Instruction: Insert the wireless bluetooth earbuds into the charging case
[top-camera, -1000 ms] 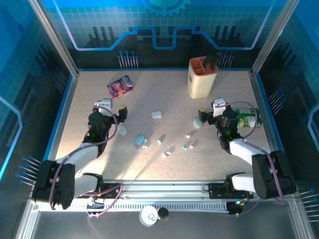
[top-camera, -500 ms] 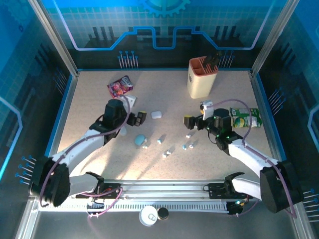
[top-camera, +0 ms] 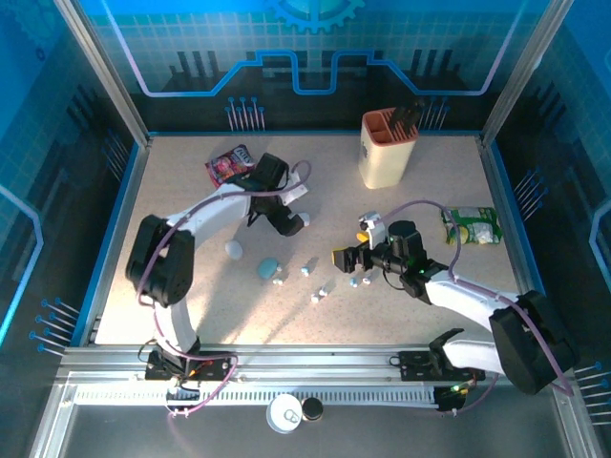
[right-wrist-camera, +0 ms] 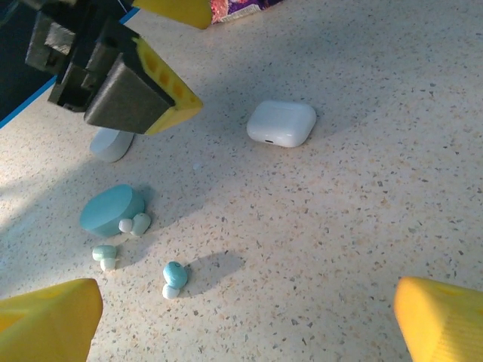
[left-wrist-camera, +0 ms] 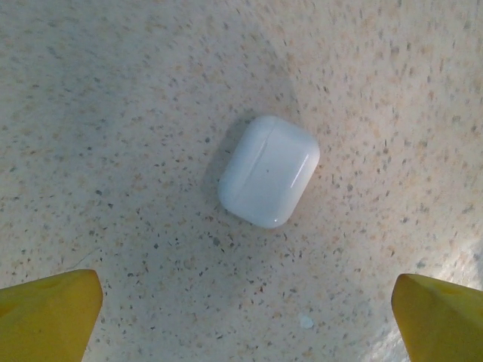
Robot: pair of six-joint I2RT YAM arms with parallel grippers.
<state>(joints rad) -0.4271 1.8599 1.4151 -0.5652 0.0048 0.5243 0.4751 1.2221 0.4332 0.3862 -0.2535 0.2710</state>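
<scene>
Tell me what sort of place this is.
Most likely a robot lab work cell, not a home. A speckled table is fenced in by aluminium posts and blue printed panels, and a left arm and right arm are mounted on a rail at its near edge.

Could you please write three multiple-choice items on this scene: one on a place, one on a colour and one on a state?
1. Where does the white case lie? A. on the bare table, ahead of the left gripper; B. in a bowl; C. on a shelf.
2. What colour is the round case beside the small earbuds? A. red; B. pale blue; C. black.
3. How is the right gripper? A. open and empty; B. shut on an earbud; C. shut on a case.
Answers: 1 A, the left wrist view shows it on the speckled top; 2 B, it looks light teal; 3 A, its jaws stand wide with nothing between.
</scene>
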